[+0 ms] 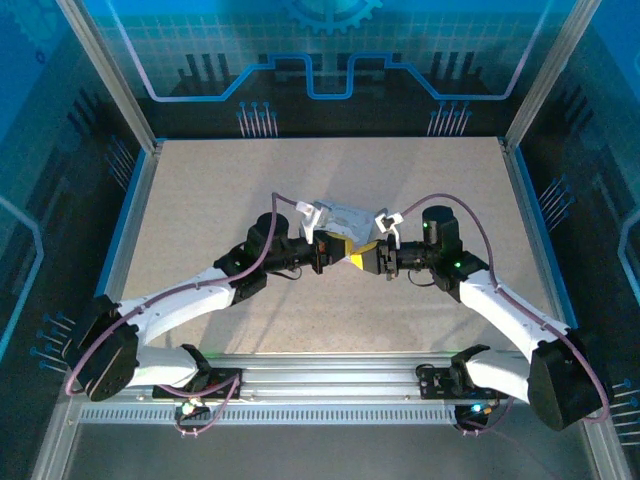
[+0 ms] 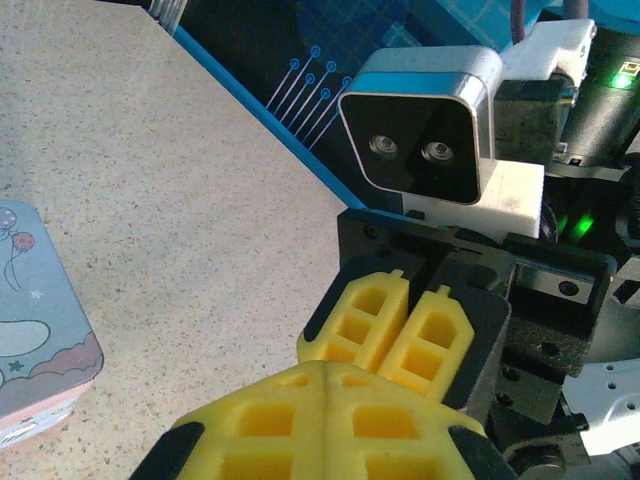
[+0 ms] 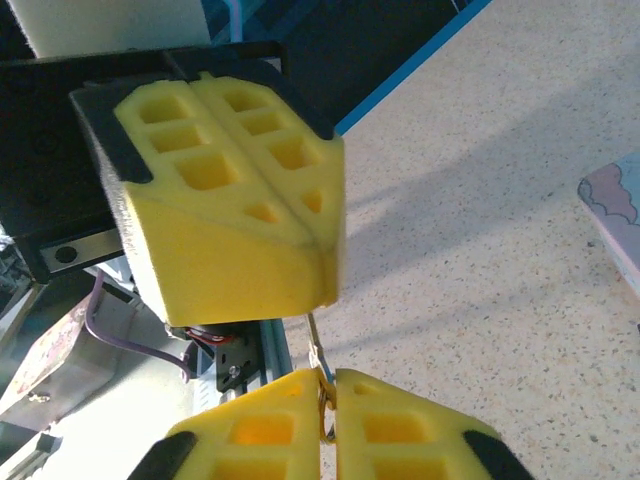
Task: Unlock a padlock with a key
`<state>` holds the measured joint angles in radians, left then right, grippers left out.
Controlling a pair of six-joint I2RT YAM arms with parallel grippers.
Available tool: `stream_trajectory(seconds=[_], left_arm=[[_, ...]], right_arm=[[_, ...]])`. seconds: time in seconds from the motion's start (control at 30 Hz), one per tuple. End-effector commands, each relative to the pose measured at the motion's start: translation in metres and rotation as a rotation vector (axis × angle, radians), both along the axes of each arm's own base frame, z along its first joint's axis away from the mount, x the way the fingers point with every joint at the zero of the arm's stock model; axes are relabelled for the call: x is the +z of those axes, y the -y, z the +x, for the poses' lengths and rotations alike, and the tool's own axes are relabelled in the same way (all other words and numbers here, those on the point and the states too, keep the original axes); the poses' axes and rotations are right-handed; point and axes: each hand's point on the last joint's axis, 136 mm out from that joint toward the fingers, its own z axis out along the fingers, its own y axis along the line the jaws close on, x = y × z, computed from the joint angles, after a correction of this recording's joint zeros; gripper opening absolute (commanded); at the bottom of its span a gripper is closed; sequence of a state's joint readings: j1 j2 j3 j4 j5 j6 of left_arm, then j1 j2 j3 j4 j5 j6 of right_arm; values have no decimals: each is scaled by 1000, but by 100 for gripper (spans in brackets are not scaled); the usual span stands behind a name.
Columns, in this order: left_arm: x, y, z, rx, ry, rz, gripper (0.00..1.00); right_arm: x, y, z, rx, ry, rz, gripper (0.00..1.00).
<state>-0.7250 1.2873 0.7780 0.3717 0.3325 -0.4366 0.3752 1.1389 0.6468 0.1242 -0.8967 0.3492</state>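
**Operator:** Report the layout, starting at the near edge.

**Technician:** Both arm bases are bolted to the rail (image 1: pixel 330 375) at the near edge of the table (image 1: pixel 200 230); the left arm (image 1: pixel 190 295) and the right arm (image 1: pixel 500 300) angle inward; their ends meet tip to tip over the middle of the table.

**Operator:** Condition of the right pincer?

**Technician:** Right pincer (image 3: pixel 330 400): yellow pads pressed together; a thin greyish metal piece, the key (image 3: pixel 317 345), is pinched in the seam at the tips; the key stands out of the seam and points toward the underside of the left pincer; it is held above the table surface.

**Operator:** Condition of the left pincer?

**Technician:** Left pincer (image 2: pixel 325 385): pads flush along the whole seam; its tips face the right pincer's tips at close range; whether anything is clamped between its pads cannot be told; the key's upper end reaches its lower edge, but contact there cannot be confirmed.

**Operator:** And beyond the pincers?

**Technician:** A pale lilac tin (image 1: pixel 345 213) with a cartoon print lies flat on the table just behind the meeting point; the speckled table runs on to its far edge; a blue patterned panel (image 1: pixel 320 50) stands behind it.
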Motion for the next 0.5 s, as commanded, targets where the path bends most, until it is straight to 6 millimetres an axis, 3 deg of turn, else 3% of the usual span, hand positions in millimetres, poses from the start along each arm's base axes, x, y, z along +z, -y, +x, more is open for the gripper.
stream_trajectory(seconds=[0.0, 0.13, 0.23, 0.4, 0.47], left_arm=[[9, -4, -1, 16, 52, -3, 0], [10, -6, -2, 20, 58, 1, 1], [10, -10, -1, 36, 65, 14, 15], [6, -25, 1, 106, 73, 61, 50], [1, -32, 3, 140, 71, 84, 58]], right_arm=[[0, -1, -4, 0, 18, -10, 6], [-3, 2, -2, -22, 19, -24, 1], [-7, 5, 1, -44, 21, -52, 0], [-21, 13, 6, -79, 5, -154, 0], [-30, 19, 9, -101, -10, -210, 0]])
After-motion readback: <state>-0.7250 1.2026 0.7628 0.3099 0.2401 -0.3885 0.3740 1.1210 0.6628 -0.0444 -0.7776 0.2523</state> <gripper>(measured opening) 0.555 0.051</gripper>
